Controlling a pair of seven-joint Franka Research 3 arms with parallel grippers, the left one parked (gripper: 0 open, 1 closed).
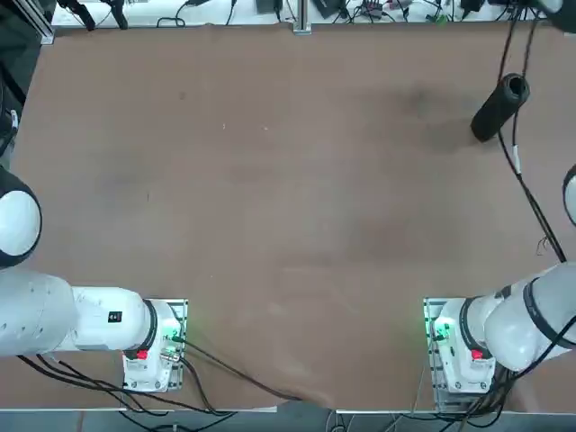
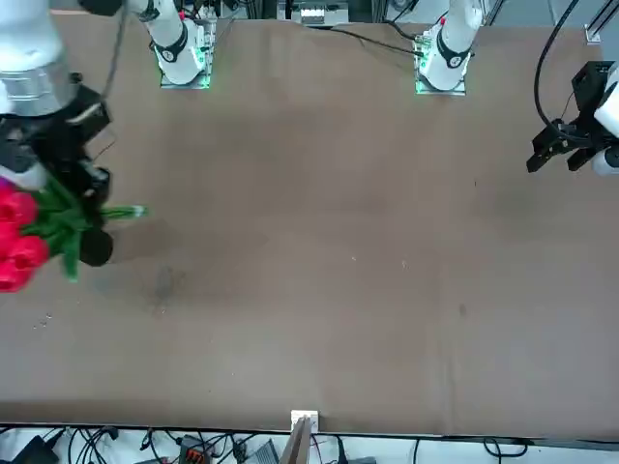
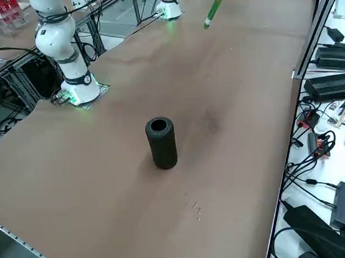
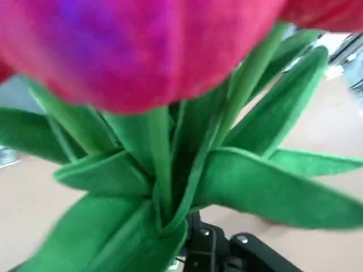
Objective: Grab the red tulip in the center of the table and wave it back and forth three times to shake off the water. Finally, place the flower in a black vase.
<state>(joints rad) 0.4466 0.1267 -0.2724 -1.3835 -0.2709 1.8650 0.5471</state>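
My right gripper (image 2: 85, 193) hangs above the table (image 2: 329, 290) at its right side and is shut on the red tulip (image 2: 17, 246). The bunch lies roughly level in the air, red heads pointing off the table's edge and the green stem tip (image 2: 135, 211) pointing inward. In the wrist view the red heads (image 4: 136, 45) and green leaves (image 4: 170, 187) fill the picture, and the dark fingers (image 4: 218, 249) barely show below them. The black vase (image 1: 500, 106) stands upright at the far right, its mouth (image 3: 158, 125) open. From the front the vase (image 2: 95, 249) sits just below the leaves. The stem tip (image 3: 213, 9) shows in the right side view.
The right arm's base (image 1: 459, 346) with a green light stands at the near edge. A black cable (image 1: 526, 189) runs over the table's right side past the vase. Power bricks and cables (image 3: 327, 83) lie beyond the far edge.
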